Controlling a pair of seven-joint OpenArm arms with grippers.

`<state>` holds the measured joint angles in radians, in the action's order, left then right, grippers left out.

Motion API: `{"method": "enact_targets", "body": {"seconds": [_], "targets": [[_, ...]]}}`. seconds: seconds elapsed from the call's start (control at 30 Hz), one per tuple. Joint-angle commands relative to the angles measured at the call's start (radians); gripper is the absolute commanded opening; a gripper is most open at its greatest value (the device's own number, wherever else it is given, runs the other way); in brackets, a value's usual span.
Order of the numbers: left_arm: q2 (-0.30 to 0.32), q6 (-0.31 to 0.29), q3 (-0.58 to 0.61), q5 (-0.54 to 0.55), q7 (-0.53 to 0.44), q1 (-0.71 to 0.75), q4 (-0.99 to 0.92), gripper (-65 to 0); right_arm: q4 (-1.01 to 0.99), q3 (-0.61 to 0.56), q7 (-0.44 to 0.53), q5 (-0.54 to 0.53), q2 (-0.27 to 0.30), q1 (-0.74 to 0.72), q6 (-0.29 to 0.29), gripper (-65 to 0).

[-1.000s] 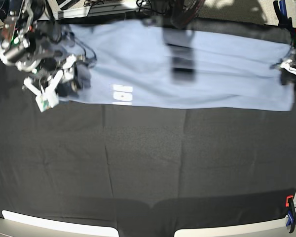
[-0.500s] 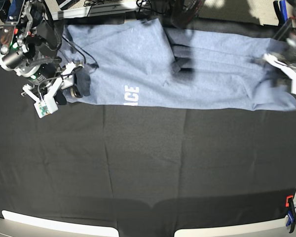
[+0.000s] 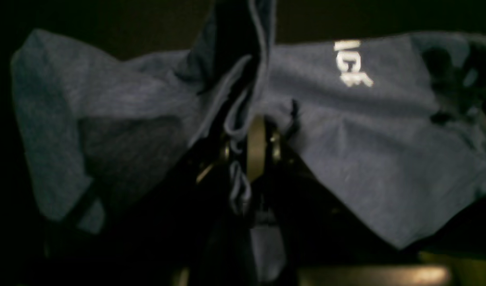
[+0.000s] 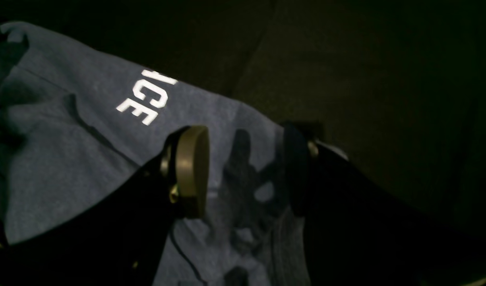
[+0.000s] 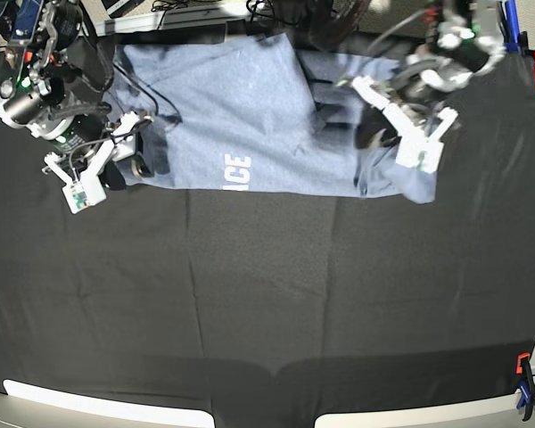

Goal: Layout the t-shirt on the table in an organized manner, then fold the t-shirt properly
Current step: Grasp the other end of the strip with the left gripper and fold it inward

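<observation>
Two arms flank the black cloth-covered table [image 5: 267, 303], where the heathered blue-grey t-shirt [image 5: 241, 125] lies rumpled along the far edge, white block letters "ACE" [image 5: 236, 171] showing. Left gripper [image 3: 250, 151] is pressed together, pinching a bunched fold of soft shirt fabric. Right gripper [image 4: 243, 167] stands spread, tan pads above the shirt's edge, holding nothing
</observation>
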<state>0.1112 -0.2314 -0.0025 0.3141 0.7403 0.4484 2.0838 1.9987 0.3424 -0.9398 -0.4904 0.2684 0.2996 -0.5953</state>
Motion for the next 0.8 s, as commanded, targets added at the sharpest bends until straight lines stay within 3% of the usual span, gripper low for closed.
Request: {"method": "enact_targets", "body": {"seconds": [0.0, 0.4, 0.77], "targets": [[-0.004, 0.000, 0.015, 0.014, -0.024, -0.006, 0.013, -65.0, 0.017, 0.004, 0.016, -0.011, 0.012, -0.008, -0.004, -35.7], [-0.079, 0.000, 0.063, 0.019, -0.053, -0.081, -0.140, -65.0, 0.017, 0.004, 0.016, -0.012, 0.012, -0.009, -0.004, -35.7], [-0.080, 0.000, 0.157, 0.028, -0.053, -0.122, -0.171, -64.0, 0.017, 0.004, 0.016, -0.011, 0.012, -0.009, -0.004, -35.7]]}}
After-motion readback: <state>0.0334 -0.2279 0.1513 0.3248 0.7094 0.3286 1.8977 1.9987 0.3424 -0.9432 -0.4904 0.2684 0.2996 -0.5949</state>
